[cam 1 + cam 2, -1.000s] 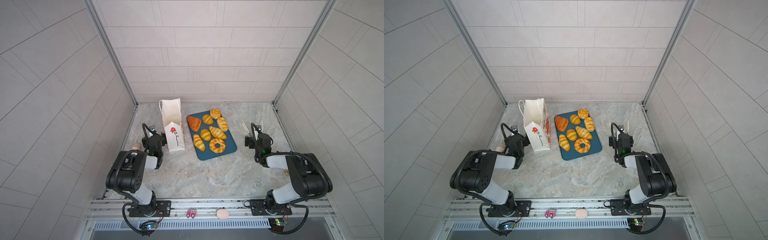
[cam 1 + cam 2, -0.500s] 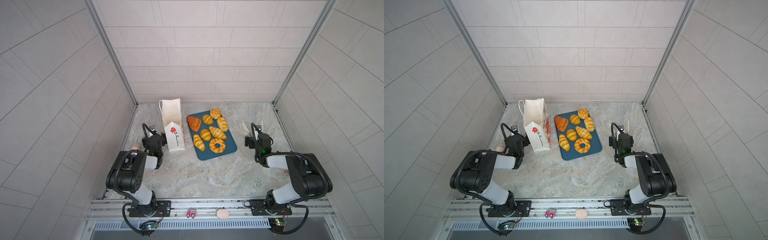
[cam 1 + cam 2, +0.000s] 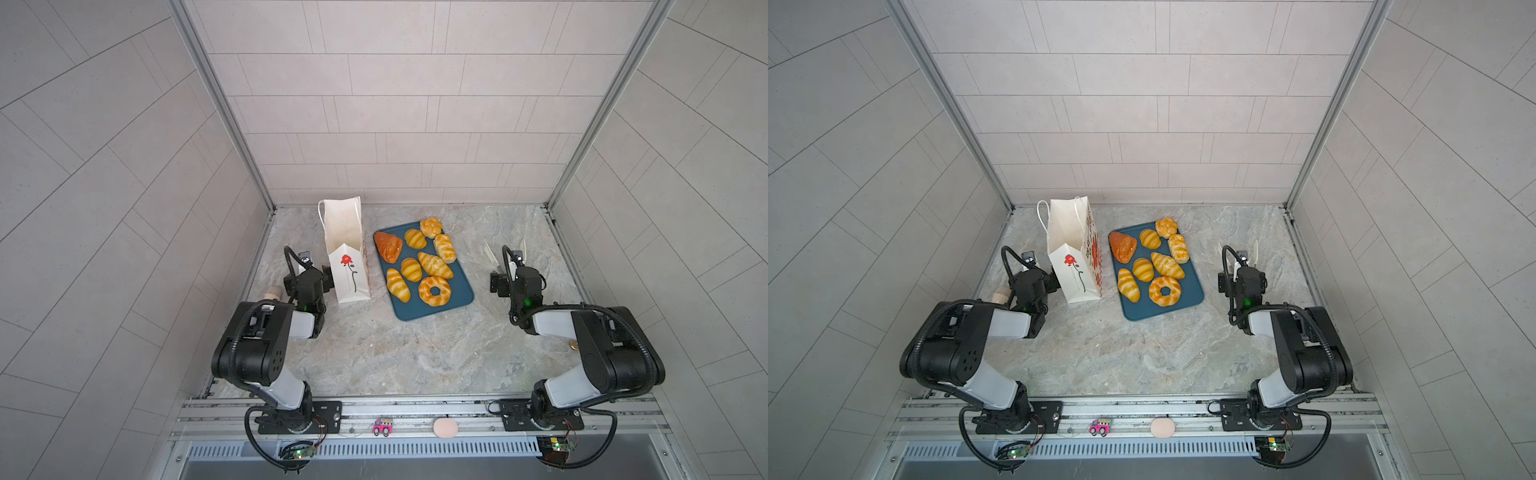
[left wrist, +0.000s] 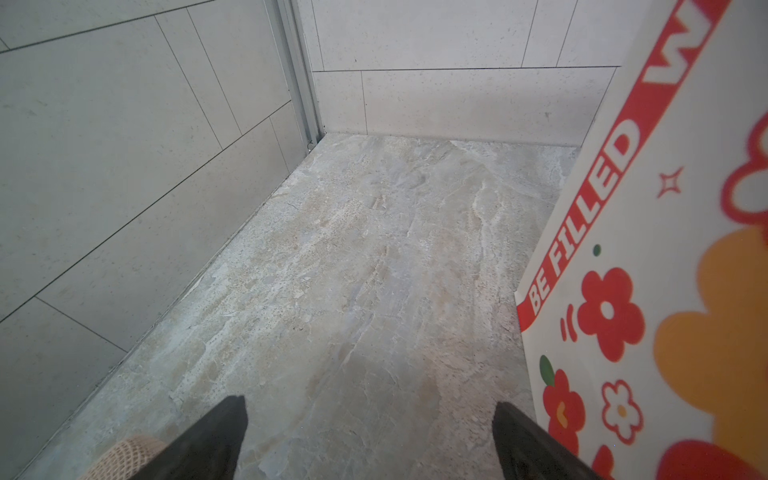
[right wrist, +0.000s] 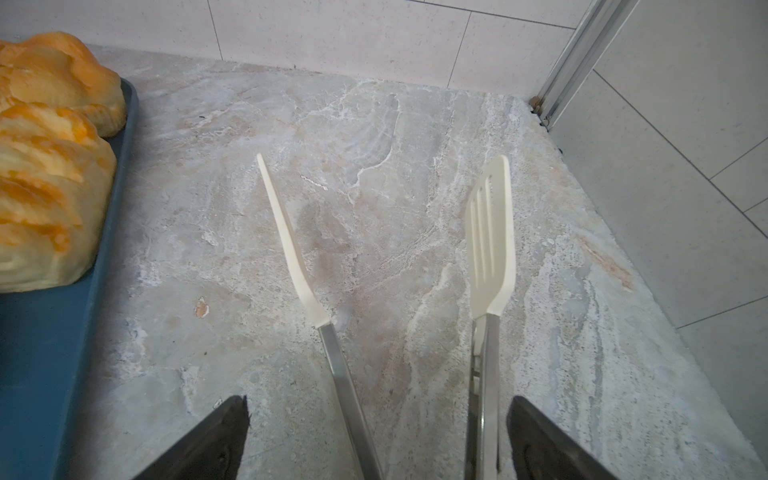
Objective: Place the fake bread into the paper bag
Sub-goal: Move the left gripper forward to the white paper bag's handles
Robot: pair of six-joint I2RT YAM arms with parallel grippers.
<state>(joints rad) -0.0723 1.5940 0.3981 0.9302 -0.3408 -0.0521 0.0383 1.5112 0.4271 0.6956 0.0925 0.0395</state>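
Overhead look into a grey-tiled booth with a marbled counter [image 3: 415, 357]. Toward the back left, upright and open-mouthed: the paper bag [image 3: 353, 289], white, printed with a red flower on a black stem. Just right of it, close but not touching, a dark-blue tray [image 3: 461, 286] carrying all eight pieces of fake bread [image 3: 410, 269]: reddish-brown loaf [image 3: 388, 247] nearest the bag, knobbly bun [image 3: 430, 227] at the far end, ring doughnut [image 3: 424, 293] at the near end, striped rolls [image 3: 414, 239] and a croissant [image 3: 434, 264] in between. Left gripper [image 4: 370, 403] low over the counter, right beside the bag's flower-patterned side, fingers spread wide and empty. Right gripper [image 5: 378, 401] low over the counter, to the right of the tray and apart from it, fingers also spread wide, straddling a pair of tongs [image 5: 503, 249] with steel arms and cream heads aimed at the back wall; visible gap between one finger and the nearer steel arm. Tongs either lying on the counter or hovering just above: not possible to tell.
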